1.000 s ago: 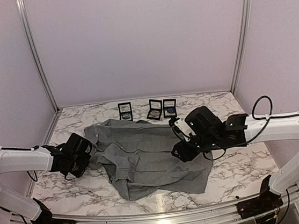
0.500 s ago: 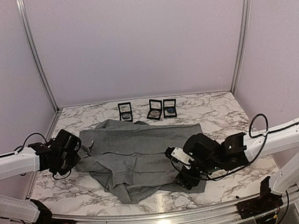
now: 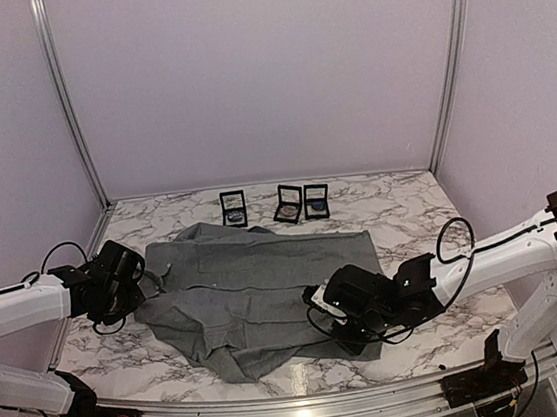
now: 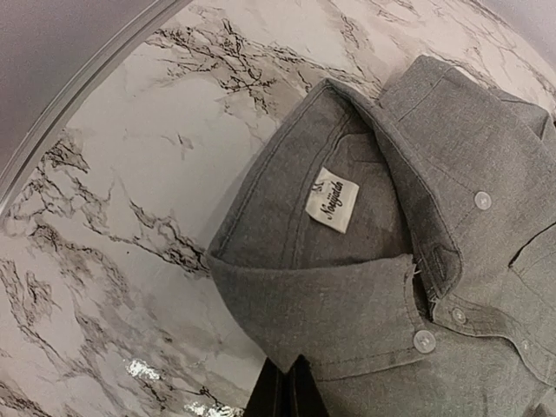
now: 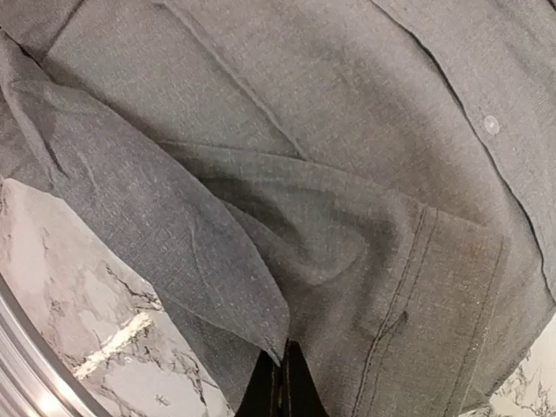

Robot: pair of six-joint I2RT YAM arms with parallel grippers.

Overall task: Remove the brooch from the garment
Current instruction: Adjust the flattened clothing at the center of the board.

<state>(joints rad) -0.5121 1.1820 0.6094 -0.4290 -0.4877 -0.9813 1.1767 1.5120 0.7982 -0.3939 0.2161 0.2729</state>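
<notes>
From above, the grey shirt (image 3: 257, 281) lies spread and rumpled across the middle of the marble table (image 3: 409, 204), collar end toward the left and hem toward the near right. The left gripper (image 3: 138, 283) sits at the collar end and the right gripper (image 3: 341, 334) is low at the near right corner of the cloth. Along the back edge stand three small black cases, one (image 3: 233, 210) apart on the left and two (image 3: 288, 205) (image 3: 316, 201) side by side. Their contents are small round items.

The left wrist view looks down on the grey shirt (image 4: 365, 295) at its collar, which is folded open to show a white neck label (image 4: 333, 200) with script lettering. A pale button (image 4: 424, 340) sits on the collar flap. The left gripper (image 4: 287, 373) is pinched tight, with the flap's lower edge caught between its fingers. Bare marble (image 4: 130, 174) shows to the left.

In the right wrist view, grey shirt (image 5: 304, 156) fabric fills nearly everything, creased, with one small button (image 5: 492, 124) at the upper right. A loose fold comes down to a point just at the right gripper (image 5: 280, 373), whose fingers are pressed together on the cloth's edge. A corner of marble (image 5: 87, 295) shows lower left.
</notes>
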